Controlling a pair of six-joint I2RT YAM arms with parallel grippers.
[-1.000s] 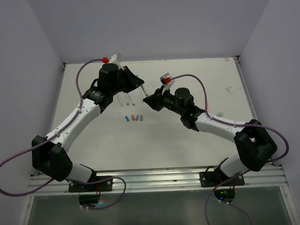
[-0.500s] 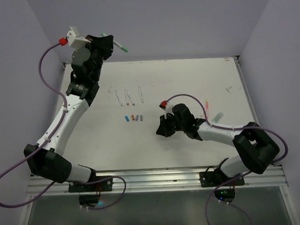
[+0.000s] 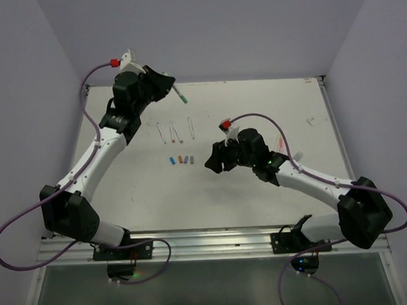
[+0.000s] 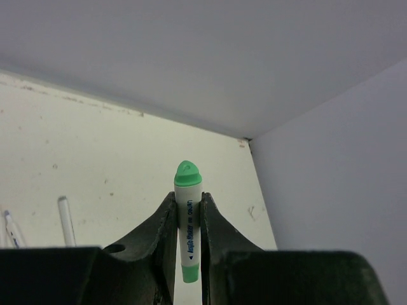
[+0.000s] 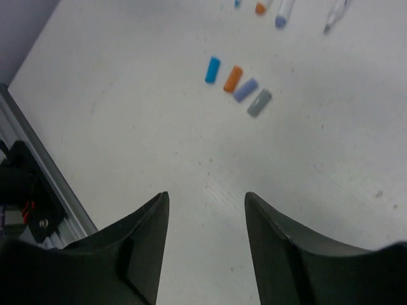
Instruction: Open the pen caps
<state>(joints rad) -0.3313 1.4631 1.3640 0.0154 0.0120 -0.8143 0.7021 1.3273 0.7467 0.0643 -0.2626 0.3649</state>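
Left gripper (image 4: 188,202) clamps the green pen (image 4: 189,223) high at upper left; lower it flat beside the barrels (image 3: 175,132) before releasing, and steer the right gripper (image 5: 206,200) (jaws wide, empty) off the caps (image 5: 233,79).

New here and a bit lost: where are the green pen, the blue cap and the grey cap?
green pen (image 4: 189,219): left wrist view, on its white barrel.
blue cap (image 5: 212,70): right wrist view, on its middle.
grey cap (image 5: 259,102): right wrist view, on its middle.
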